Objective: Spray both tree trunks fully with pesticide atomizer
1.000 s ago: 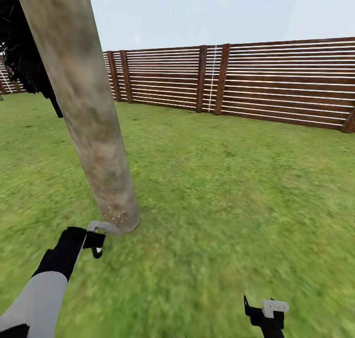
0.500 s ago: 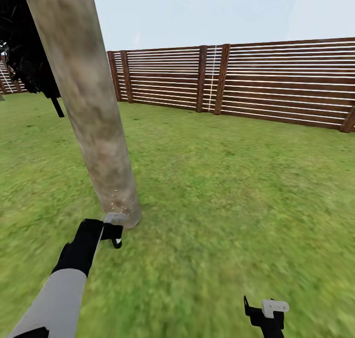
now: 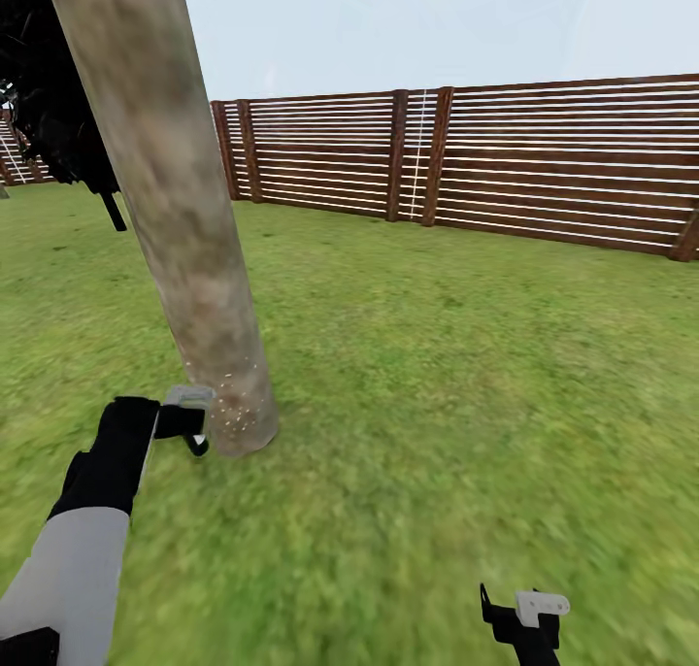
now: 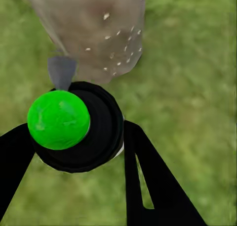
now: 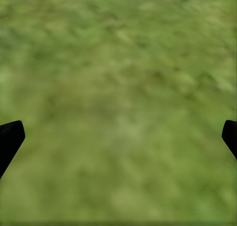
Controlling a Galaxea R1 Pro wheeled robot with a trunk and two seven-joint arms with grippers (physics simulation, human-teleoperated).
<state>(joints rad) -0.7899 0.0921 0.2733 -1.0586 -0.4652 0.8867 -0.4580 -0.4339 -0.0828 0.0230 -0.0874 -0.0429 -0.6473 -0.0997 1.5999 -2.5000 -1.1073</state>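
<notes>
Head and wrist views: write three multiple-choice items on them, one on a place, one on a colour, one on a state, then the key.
1. Where on the trunk are the white specks?
A. near its base
B. halfway up
C. at its top

2. What colour is the atomizer's round knob?
A. red
B. green
C. white

3. What state is the right end effector in?
A. shut on the atomizer
B. shut on nothing
C. open over grass

Key:
1 A, the specks cluster just above the grass.
2 B, the left wrist view shows a bright green ball on the black body.
3 C, its fingertips sit far apart with only lawn between them.
</notes>
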